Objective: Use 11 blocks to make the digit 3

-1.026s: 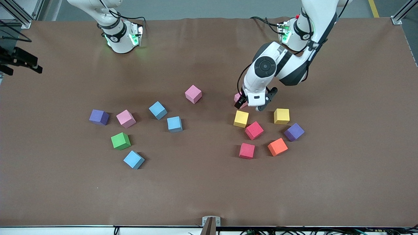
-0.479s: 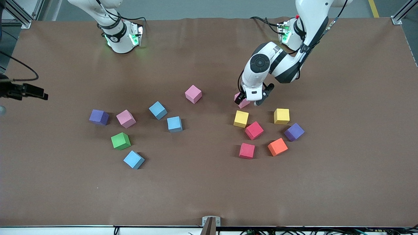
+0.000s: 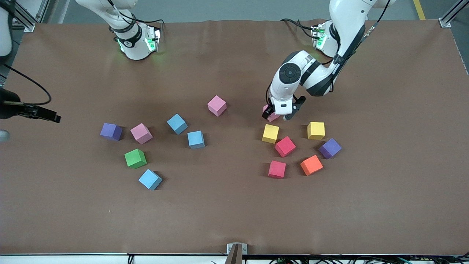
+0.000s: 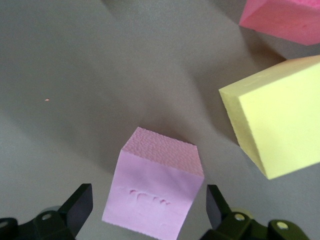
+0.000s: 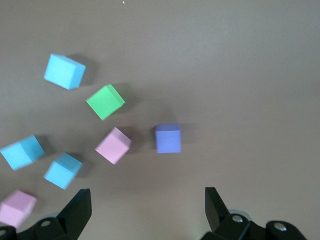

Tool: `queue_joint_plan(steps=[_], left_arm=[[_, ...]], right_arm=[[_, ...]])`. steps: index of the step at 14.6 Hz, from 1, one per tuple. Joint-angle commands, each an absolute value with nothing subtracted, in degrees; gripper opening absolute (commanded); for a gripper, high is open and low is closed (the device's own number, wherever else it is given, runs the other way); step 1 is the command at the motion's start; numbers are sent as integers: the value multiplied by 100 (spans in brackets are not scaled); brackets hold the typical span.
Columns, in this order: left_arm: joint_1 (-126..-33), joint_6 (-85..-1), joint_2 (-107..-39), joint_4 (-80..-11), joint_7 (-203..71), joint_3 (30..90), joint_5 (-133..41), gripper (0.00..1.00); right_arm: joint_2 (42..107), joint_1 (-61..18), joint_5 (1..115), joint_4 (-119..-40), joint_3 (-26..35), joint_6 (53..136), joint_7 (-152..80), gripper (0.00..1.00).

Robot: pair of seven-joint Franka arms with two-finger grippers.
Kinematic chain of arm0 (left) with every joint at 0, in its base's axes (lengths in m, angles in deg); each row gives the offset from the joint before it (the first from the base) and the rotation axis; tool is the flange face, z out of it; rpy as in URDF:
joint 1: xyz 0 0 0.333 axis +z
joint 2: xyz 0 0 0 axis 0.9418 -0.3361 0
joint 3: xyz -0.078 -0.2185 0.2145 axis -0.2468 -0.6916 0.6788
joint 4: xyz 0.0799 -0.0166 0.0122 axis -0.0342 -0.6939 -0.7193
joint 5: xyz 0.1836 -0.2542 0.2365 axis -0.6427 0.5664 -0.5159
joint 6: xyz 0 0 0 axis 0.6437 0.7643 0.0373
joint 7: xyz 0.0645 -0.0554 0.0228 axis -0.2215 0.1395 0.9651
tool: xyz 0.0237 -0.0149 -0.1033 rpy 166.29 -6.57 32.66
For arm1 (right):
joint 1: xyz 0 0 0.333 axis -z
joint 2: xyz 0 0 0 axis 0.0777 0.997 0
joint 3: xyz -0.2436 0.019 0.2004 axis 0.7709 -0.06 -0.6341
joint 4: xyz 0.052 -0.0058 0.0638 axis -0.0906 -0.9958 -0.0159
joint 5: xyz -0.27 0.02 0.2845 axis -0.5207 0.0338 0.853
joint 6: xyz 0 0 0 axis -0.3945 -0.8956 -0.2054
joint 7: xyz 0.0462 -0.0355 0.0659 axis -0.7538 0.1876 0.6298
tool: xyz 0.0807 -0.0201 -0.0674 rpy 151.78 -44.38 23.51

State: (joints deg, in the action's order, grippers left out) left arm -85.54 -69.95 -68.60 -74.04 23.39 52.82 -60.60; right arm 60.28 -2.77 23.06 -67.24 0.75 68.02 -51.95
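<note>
Blocks (image 3: 195, 139): scattered loose on the counter (image 3: 234, 220), digit 3 not begun.
Right gripper (image 5: 145, 210) waits, fingers apart, high above purple block (image 5: 168, 138). Left gripper (image 4: 150, 210) straddles pink block (image 4: 155, 192), fingers apart; closing looks next.

Blocks (image 3: 196, 139) lie scattered on the bench (image 3: 234, 220) in two loose clusters, one toward each arm's end, none touching, none stacked.

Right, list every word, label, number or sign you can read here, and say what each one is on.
None can be read.
Blocks, such as the pink block between the left gripper's open fingers: plain faces.
Small mark on the right arm's base: too small to read.
</note>
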Motion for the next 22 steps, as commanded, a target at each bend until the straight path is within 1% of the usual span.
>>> queue_joint_plan(steps=[1,2,3,5,6,7,9,11,15,18,19,21,22], left_arm=[[-8565,-7081,-6887,-7427,2486,5291,-6208,100],[-8574,-7081,-6913,-7418,2486,5291,-6217,99],[-8574,-7107,-6931,-7418,2486,5291,-6217,90],[-8574,-7212,-6966,-7418,2495,5300,-6217,51],[-8574,-7213,-6966,-7418,2495,5300,-6217,38],[-8583,-7213,-6957,-7418,2495,5300,-6217,31],[-8574,-7195,-6940,-7383,2486,5291,-6435,28],[-8600,-7186,-6931,-7296,2451,5274,-6778,28],[-9021,-7178,-7045,-7023,2381,5274,-7218,28],[-9416,-7169,-7141,-6996,2232,5274,-7376,28],[-9583,-7169,-7185,-6979,2188,5274,-7429,28],[-9743,-7169,-7308,-6909,2047,5274,-7735,27],[-9786,-7169,-7465,-6743,1968,5265,-7920,27]], right_arm=[[5970,-708,2319,-7009,76,7054,-6402,100],[5970,-796,2319,-7123,67,7150,-6649,100],[5970,-927,2319,-7220,67,7221,-6869,100],[5979,-1173,2319,-7361,58,7318,-7335,100],[6005,-1349,2328,-7431,58,7379,-7685,100],[6049,-1516,2328,-7562,49,7528,-8028,100],[6058,-1946,2336,-7975,49,8045,-8653,100],[6084,-2254,2424,-8379,32,8581,-9050,100],[6058,-3019,2644,-8898,23,9031,-9857,100],[6040,-3739,2714,-9565,23,9952,-10710,100],[6040,-3915,2714,-9811,23,10347,-10973,100],[6040,-4206,2714,-10172,23,10867,-11213,100],[6040,-4268,2714,-10339,23,11095,-11266,100]])
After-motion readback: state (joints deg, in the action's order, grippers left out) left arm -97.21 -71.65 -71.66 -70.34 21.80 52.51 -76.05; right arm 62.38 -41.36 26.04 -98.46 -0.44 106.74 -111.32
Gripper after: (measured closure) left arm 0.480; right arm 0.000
